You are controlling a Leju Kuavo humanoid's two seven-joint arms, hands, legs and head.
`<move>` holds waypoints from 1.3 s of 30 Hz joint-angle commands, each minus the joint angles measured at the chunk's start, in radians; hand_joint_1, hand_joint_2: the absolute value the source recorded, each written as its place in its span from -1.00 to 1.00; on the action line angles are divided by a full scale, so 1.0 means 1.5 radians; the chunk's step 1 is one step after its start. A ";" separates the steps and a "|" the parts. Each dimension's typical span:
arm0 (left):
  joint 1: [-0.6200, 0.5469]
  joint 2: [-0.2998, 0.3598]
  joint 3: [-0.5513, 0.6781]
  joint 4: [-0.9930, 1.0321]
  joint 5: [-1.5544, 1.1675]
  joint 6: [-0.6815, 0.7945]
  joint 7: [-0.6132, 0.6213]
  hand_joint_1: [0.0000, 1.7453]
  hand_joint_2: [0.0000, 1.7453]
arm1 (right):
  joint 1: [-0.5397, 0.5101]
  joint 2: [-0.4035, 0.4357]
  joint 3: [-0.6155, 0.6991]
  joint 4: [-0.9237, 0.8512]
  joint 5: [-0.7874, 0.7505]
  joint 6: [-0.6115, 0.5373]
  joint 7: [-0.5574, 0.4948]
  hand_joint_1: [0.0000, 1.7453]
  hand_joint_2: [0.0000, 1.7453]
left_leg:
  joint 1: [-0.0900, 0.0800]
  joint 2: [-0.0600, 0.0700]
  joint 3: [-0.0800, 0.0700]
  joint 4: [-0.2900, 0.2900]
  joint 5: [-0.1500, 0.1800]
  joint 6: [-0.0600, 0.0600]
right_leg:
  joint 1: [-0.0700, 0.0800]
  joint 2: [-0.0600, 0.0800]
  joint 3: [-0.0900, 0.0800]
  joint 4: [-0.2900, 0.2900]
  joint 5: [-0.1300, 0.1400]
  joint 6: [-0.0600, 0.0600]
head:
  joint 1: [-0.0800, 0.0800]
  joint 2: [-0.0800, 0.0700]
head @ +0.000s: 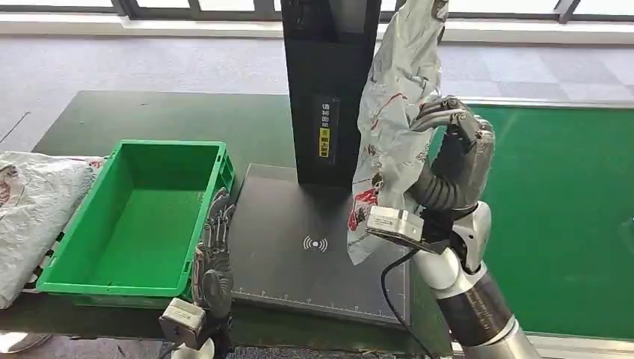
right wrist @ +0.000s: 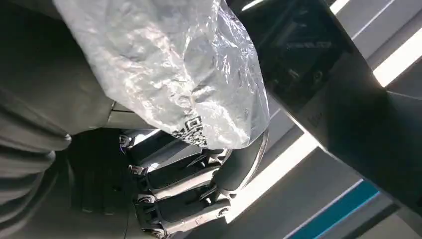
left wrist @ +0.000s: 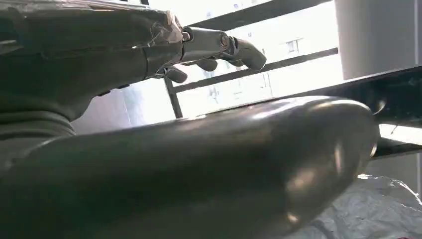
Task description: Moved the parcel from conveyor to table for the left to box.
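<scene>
Got the parcel clamped in my right hand, held up in the air over the dark scanner plate, right beside the black post (crinkly grey bag with red print, hanging lengthwise). My left hand is holding nothing, fingers straight and apart, sitting between the green crate and the plate. Another grey bag lies left of the crate.

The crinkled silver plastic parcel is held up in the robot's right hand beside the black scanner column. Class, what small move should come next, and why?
Probably lower the crinkled silver plastic parcel onto the dark grey scanner plate. The right hand grips it upright above that plate, by the black scanner column, while the left hand waits beside the empty green plastic crate, holding nothing.
</scene>
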 commanded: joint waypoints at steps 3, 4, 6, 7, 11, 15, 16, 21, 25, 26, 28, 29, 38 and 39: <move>-0.030 -0.001 0.001 0.047 -0.001 -0.004 0.004 -1.00 -1.00 | -0.008 -0.011 0.046 -0.007 0.002 -0.007 0.001 1.00 1.00 | 0.000 0.000 0.001 -0.001 0.000 0.000 | 0.000 0.000 0.000 -0.001 0.000 -0.001 | 0.000 0.000; -0.030 -0.001 0.001 0.047 -0.001 -0.004 0.004 -1.00 -1.00 | -0.008 -0.011 0.046 -0.007 0.002 -0.007 0.001 1.00 1.00 | 0.000 0.000 0.000 0.000 0.000 0.000 | 0.000 0.000 0.000 -0.001 0.000 -0.001 | 0.000 0.000; -0.030 -0.001 0.001 0.047 -0.001 -0.004 0.004 -1.00 -1.00 | -0.008 -0.011 0.046 -0.007 0.002 -0.007 0.001 1.00 1.00 | 0.000 0.000 0.000 -0.001 0.000 0.000 | 0.001 0.000 0.000 -0.001 0.000 -0.001 | 0.000 0.000; -0.030 -0.001 0.001 0.047 -0.001 -0.004 0.004 -1.00 -1.00 | -0.008 -0.011 0.046 -0.007 0.002 -0.007 0.001 1.00 1.00 | 0.000 0.000 0.000 -0.001 0.000 0.000 | 0.000 0.000 0.000 -0.001 0.000 -0.001 | 0.000 0.000; -0.035 0.001 -0.003 0.052 0.000 -0.007 0.004 -1.00 -1.00 | -0.003 -0.010 0.064 -0.002 -0.078 0.077 0.020 1.00 1.00 | 0.001 0.000 0.001 -0.002 0.001 0.000 | 0.001 0.000 0.001 -0.002 0.001 -0.001 | 0.000 0.000; -0.052 0.004 -0.012 0.080 0.007 0.004 0.000 -1.00 -1.00 | 0.057 0.051 0.073 0.189 -0.146 0.159 -0.040 1.00 1.00 | 0.001 0.000 0.003 -0.003 0.000 0.000 | 0.001 0.001 0.003 -0.003 0.001 -0.001 | 0.000 0.000; -0.051 0.005 -0.014 0.079 0.009 0.009 0.000 -1.00 -1.00 | 0.065 0.065 0.067 0.247 -0.164 0.161 -0.058 1.00 1.00 | 0.001 0.000 0.004 -0.003 0.001 0.000 | 0.001 0.000 0.004 -0.004 0.001 -0.001 | 0.000 0.000; -0.053 0.016 -0.036 0.101 0.024 0.038 -0.005 -1.00 -1.00 | 0.012 0.136 0.054 0.498 -0.239 0.234 -0.122 1.00 1.00 | 0.001 0.002 0.003 -0.003 0.000 -0.001 | 0.001 0.002 0.002 -0.002 0.001 -0.001 | 0.000 0.000; -0.054 0.016 -0.037 0.102 0.024 0.038 -0.006 -1.00 -1.00 | 0.003 0.136 0.054 0.495 -0.239 0.238 -0.121 1.00 1.00 | 0.001 0.001 0.001 -0.002 0.000 -0.001 | 0.001 0.002 0.000 -0.001 0.001 -0.001 | 0.000 0.000; -0.057 0.018 -0.041 0.106 0.026 0.038 -0.006 -1.00 -1.00 | 0.009 0.133 0.055 0.480 -0.241 0.246 -0.116 1.00 1.00 | 0.001 0.001 0.001 -0.001 0.000 -0.001 | 0.001 0.001 0.000 -0.001 0.000 -0.001 | 0.000 0.000; -0.063 0.019 -0.048 0.115 0.030 0.039 -0.006 -1.00 -1.00 | 0.012 0.137 0.062 0.472 -0.238 0.257 -0.112 1.00 1.00 | 0.001 0.000 0.001 -0.002 0.000 0.000 | 0.001 0.000 0.001 -0.001 0.000 -0.001 | 0.000 0.000; -0.071 0.019 -0.052 0.126 0.036 0.042 -0.008 -1.00 -1.00 | 0.011 0.141 0.068 0.468 -0.237 0.265 -0.109 1.00 1.00 | 0.001 0.000 0.000 -0.001 0.000 0.000 | 0.001 0.000 0.000 -0.001 0.000 -0.001 | 0.000 0.000; -0.076 0.029 -0.068 0.133 0.081 0.058 -0.034 -1.00 -1.00 | -0.029 0.156 0.068 0.513 -0.287 0.310 -0.111 1.00 1.00 | 0.000 0.000 0.000 -0.002 0.001 -0.001 | 0.001 0.001 -0.001 -0.001 0.001 -0.001 | 0.000 0.000; -0.070 0.030 -0.069 0.114 0.096 0.058 -0.034 -1.00 -1.00 | -0.033 0.162 0.059 0.519 -0.314 0.330 -0.132 1.00 1.00 | 0.000 0.001 0.000 -0.001 0.000 0.000 | 0.001 0.001 -0.001 -0.001 0.000 -0.001 | 0.000 0.000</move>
